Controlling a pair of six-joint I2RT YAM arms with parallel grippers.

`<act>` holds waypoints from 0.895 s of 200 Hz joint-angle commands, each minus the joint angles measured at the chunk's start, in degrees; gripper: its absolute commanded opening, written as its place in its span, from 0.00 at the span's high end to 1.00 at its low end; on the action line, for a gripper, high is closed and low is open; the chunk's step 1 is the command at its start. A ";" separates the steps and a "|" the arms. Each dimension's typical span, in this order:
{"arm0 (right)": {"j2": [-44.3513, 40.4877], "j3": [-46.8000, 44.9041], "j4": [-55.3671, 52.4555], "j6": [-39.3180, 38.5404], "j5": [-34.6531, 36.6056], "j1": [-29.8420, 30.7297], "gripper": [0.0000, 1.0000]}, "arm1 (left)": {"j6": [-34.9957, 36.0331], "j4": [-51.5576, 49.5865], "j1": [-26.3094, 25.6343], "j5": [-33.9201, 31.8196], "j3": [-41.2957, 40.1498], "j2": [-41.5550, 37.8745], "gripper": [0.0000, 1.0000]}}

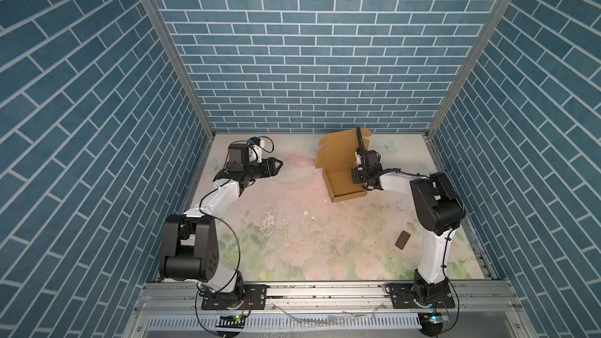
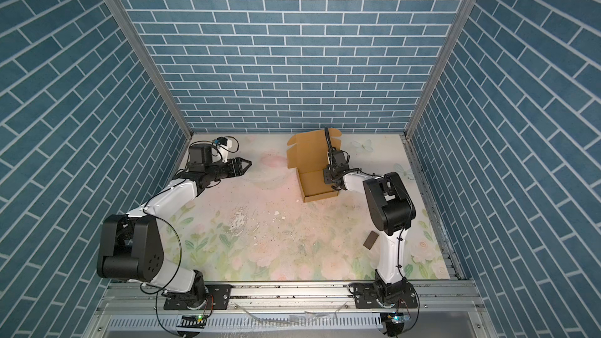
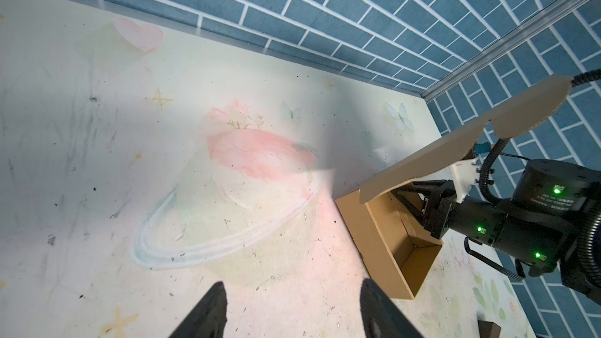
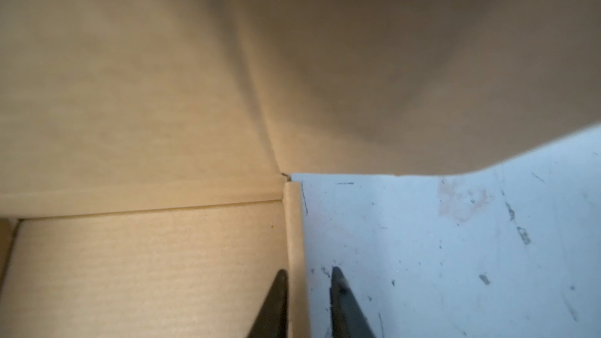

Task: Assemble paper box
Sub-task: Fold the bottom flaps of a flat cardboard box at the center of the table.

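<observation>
While the tan cardboard paper box (image 1: 344, 183) stands near the back middle on the floral worktop (image 1: 292, 229), lid (image 1: 338, 149) raised, the right hand (image 4: 308, 271) straddles its side wall (image 4: 296, 238), jaws narrow, grip uncertain; left hand (image 1: 280, 164) spread, empty. Next, probably: closing the lid.

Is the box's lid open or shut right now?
Open. The paper box has its lid raised at the far side, flaps spread, leaving the inside exposed in both top views.
</observation>
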 commanded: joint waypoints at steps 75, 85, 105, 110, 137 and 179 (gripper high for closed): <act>-2.41 -1.64 -6.16 -0.73 1.04 0.45 0.92 | -0.11 1.58 0.91 0.44 -0.91 0.02 0.33; -3.45 -1.73 -6.96 -0.16 0.82 0.44 0.79 | -0.12 1.16 1.00 -0.33 -0.85 0.25 0.33; -6.22 -2.00 -11.00 1.86 -0.18 0.45 0.66 | -0.37 0.66 1.00 0.49 -0.39 -0.01 0.33; -7.00 -2.12 -12.34 2.70 -0.13 0.41 0.64 | -0.45 0.91 1.00 0.84 -0.52 -0.01 0.33; -10.66 -4.67 -17.82 6.51 -1.15 0.44 0.60 | -0.36 1.27 1.35 -0.17 -1.05 0.33 0.33; -16.07 -10.62 -19.71 10.63 -4.09 0.45 0.59 | -0.60 1.90 1.70 0.44 -0.95 0.90 0.33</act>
